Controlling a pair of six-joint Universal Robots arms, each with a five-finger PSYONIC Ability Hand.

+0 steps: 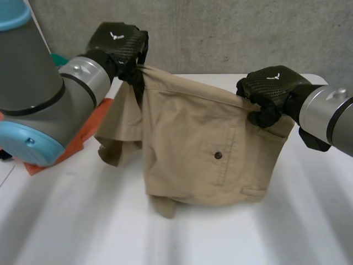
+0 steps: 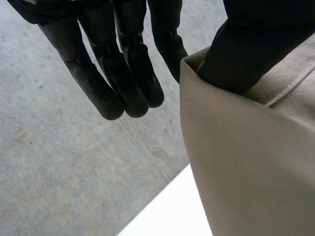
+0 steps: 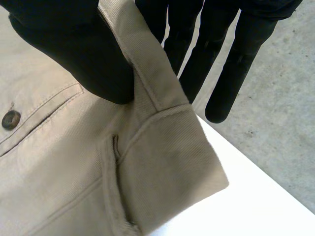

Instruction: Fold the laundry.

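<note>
Head view: their legs clear of the white table (image 1: 265,237), the khaki trousers (image 1: 193,149) hang from a side edge stretched sideways between the hands. The left hand (image 1: 118,41) pinches a leg's hem end and the right hand (image 1: 270,88) pinches near the waistband, thumb against fingers. The twill looks light and limp, so the stiffer waistband likely grips best. An orange cloth (image 1: 91,130) lies beyond, below the left hand.

shorts (image 1: 193,149): far side hidden | orange cloth (image 1: 94,130): partly behind left arm (image 1: 33,94)
</note>
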